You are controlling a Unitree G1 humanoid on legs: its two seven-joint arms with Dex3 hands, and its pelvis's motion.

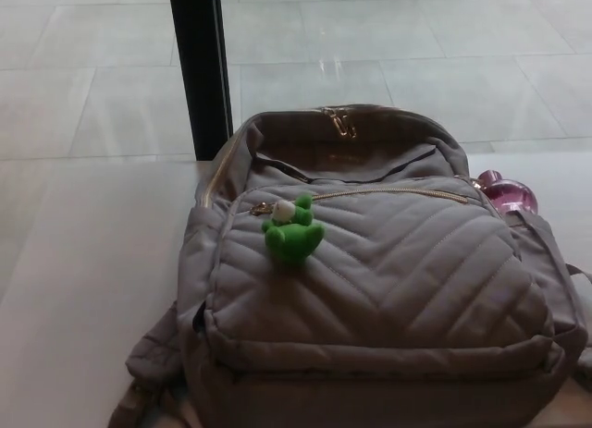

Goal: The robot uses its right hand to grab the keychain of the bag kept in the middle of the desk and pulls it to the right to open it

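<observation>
While no part of the robot shows in the head view, these lines give the layout the pull depends on.

Desk [83,289]: pale top carrying the bag, running from the near edge to the far glass.

Bag [379,289]: grey quilted backpack lying face up in the middle of the desk, base near, top far, with a strap trailing off its near-left corner.

Keychain [294,229]: green plush toy lying on the front pocket at the upper left, hung from the zip puller just beyond it on the far-left side; its body droops toward the near side.

Front zip [388,193]: gold teeth running left to right across the far edge of the pocket, apparently closed; long axis is left-right, and the free run lies wholly to the right of the keychain.

Pink object [507,195]: shiny, rounded, peeking out beside the bag at its far right, close to the zip's right end.

Black post [199,67]: upright, far left, behind the bag.

Right hand: out of sight, so whether its fingers are spread or closed cannot be told.

Left hand: likewise unseen.

Key relation: the keychain sits left of the bag's centre, so the right hand would likely reach across the pocket to it, then draw back rightward along the zip line.
</observation>
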